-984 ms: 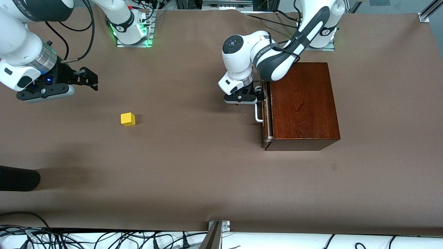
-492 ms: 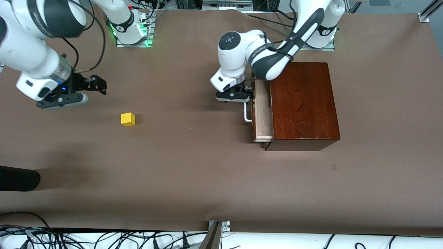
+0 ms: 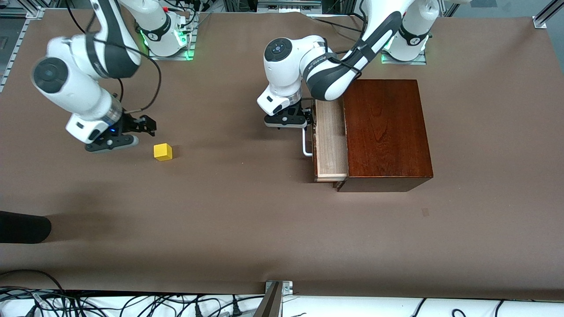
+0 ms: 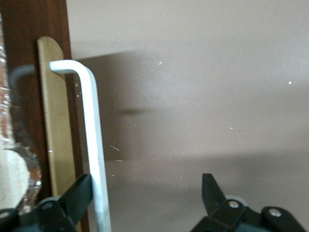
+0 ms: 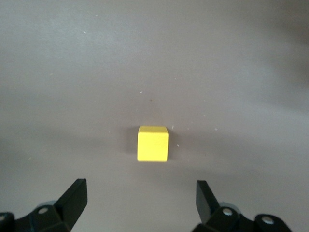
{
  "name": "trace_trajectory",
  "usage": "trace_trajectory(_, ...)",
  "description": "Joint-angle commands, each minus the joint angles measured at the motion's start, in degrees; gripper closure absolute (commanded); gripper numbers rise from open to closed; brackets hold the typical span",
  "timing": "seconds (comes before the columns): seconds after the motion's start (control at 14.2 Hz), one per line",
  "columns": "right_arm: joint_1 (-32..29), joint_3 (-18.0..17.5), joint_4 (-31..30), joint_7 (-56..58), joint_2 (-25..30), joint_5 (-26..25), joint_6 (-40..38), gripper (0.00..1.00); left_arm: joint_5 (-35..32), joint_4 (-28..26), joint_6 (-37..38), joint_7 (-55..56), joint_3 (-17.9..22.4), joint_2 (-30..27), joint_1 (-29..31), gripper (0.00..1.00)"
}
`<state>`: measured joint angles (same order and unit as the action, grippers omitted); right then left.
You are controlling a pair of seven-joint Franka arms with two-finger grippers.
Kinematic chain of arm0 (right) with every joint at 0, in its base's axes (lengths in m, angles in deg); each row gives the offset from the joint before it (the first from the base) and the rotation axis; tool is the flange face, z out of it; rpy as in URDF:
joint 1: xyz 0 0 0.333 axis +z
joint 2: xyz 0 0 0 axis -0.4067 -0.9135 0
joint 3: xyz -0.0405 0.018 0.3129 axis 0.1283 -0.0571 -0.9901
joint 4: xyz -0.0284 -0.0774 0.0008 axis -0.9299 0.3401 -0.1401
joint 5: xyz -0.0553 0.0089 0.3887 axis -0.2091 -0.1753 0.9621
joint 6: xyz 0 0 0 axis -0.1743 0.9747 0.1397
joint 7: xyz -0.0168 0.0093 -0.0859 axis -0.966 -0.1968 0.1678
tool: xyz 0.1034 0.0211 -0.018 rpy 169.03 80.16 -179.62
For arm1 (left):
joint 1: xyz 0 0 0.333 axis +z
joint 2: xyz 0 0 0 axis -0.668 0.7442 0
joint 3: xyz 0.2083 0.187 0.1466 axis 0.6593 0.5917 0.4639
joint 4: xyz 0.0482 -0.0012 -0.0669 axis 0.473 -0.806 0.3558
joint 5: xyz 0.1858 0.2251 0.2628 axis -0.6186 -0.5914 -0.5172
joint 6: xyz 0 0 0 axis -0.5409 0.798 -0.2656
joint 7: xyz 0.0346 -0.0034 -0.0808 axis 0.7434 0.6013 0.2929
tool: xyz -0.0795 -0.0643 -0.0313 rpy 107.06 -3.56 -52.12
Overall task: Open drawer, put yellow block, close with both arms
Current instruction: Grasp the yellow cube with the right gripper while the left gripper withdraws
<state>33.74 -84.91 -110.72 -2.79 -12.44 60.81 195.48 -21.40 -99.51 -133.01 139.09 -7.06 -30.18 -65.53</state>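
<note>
The drawer of the dark wooden box stands partly pulled out, its pale inside showing. My left gripper is open at the white loop handle. In the left wrist view one of its fingers sits hooked between the handle and the drawer front, while the other stands well apart; the midpoint of the left gripper is over bare table. The yellow block lies on the table toward the right arm's end. My right gripper hovers open just beside it; the block lies ahead of the right gripper.
A dark rounded object pokes in at the table's edge toward the right arm's end, nearer the front camera. A metal bracket and cables line the edge closest to that camera. Brown table spreads between block and box.
The drawer has slid out from almost shut, drawn by the left gripper hooked on its handle. The right arm has swung down and across to just beside the yellow block.
</note>
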Motion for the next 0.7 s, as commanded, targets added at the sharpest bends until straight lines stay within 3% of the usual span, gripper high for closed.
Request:
trace_trajectory(0.0,-0.6,-0.43,-4.78,1.02,-1.95,-0.17,8.68,0.0,2.05,5.21,7.04,-2.87,0.34,-1.24,-0.9,0.0)
trace_trajectory(0.14,-0.6,-0.34,-5.05,1.02,-5.64,-0.08,12.47,0.0,8.52,6.98,10.31,-5.93,0.69,-4.22,-0.2,0.0)
trace_trajectory(0.42,-0.77,-0.34,-5.05,1.02,-12.41,0.01,19.94,0.0,19.96,7.07,15.15,-21.66,8.14,-12.57,2.97,0.0)
trace_trajectory(0.63,-0.77,-0.25,-6.88,1.11,-13.83,0.01,24.24,0.0,26.21,6.98,20.41,-32.45,12.54,-17.31,6.82,0.0)
